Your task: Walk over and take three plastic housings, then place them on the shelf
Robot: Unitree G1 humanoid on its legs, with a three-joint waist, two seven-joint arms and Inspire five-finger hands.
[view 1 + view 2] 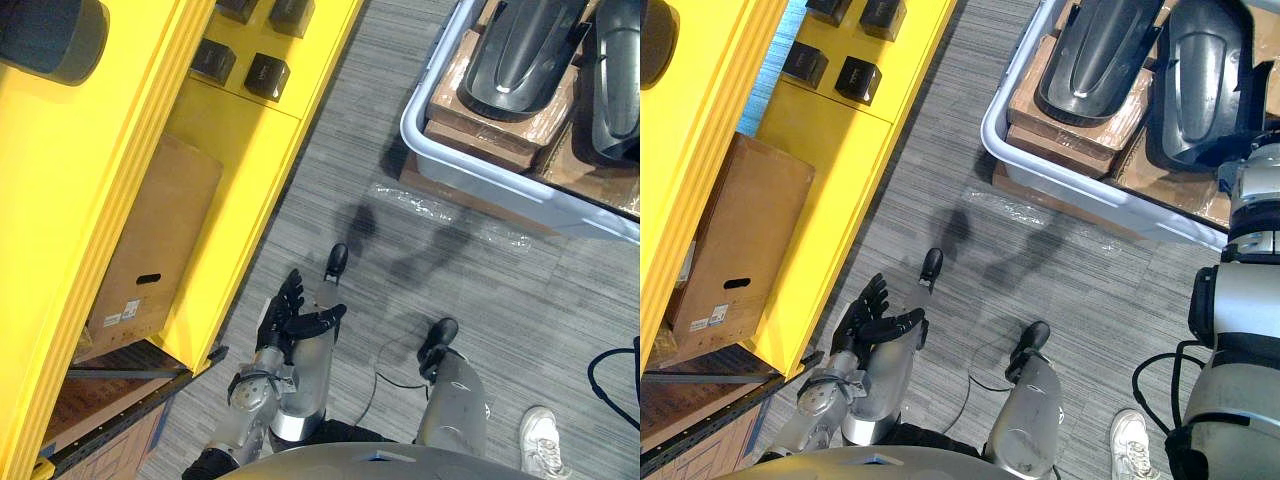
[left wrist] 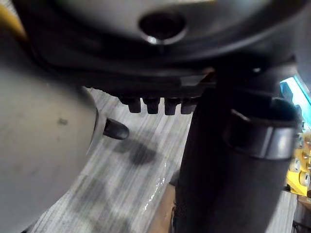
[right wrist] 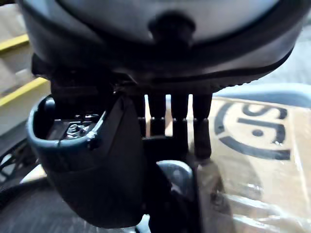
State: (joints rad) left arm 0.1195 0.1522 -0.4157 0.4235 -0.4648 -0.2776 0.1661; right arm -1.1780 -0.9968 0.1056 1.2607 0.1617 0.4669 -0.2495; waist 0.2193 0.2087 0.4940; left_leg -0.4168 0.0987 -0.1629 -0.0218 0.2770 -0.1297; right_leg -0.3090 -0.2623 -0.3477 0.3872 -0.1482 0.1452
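Right hand (image 3: pixel 178 116): reaches over the bin; fingers closing, pointing at a film-wrapped carton (image 3: pixel 252 160), grasping nothing firmly yet.
Left hand (image 1: pixel 295 318): hangs low over the grey carpet floor (image 1: pixel 450 300), near the shelf's front edge; fingers loosely spread, palm facing inward, empty.
Plastic housings: two dark, glossy, curved shells, one (image 1: pixel 1095 55) beside the other (image 1: pixel 1205 80), lying on the cartons inside the bin. The right hand is closing on the edge of the right-hand one.
Bin (image 1: pixel 1060 175): pale grey tub on the floor, ahead and to the robot's right, well apart from the shelf.
Step in hand: by my reading, the taking of the first housing. The walk to the bin looks done and nothing is picked up yet.
Next move: probably tightening the right hand on the right-hand housing and lifting it by its edge. The shell looks wide and slippery, so a one-handed hold may be weak, and the left hand may need to come up in support.
Shelf (image 1: pixel 90 200): yellow, along the robot's left, holding a brown cardboard box (image 1: pixel 150 250) and small black boxes (image 1: pixel 265 75). A dark rounded object (image 1: pixel 50 35) sits at its far left corner; whether it is a housing I cannot tell.
Writing: a white label (image 1: pixel 120 312) on the cardboard box, too small to read; a large dark round mark with letters (image 3: pixel 252 131) printed on the carton.
Bystander: a person's white shoe (image 1: pixel 540 440) at the floor's near right.
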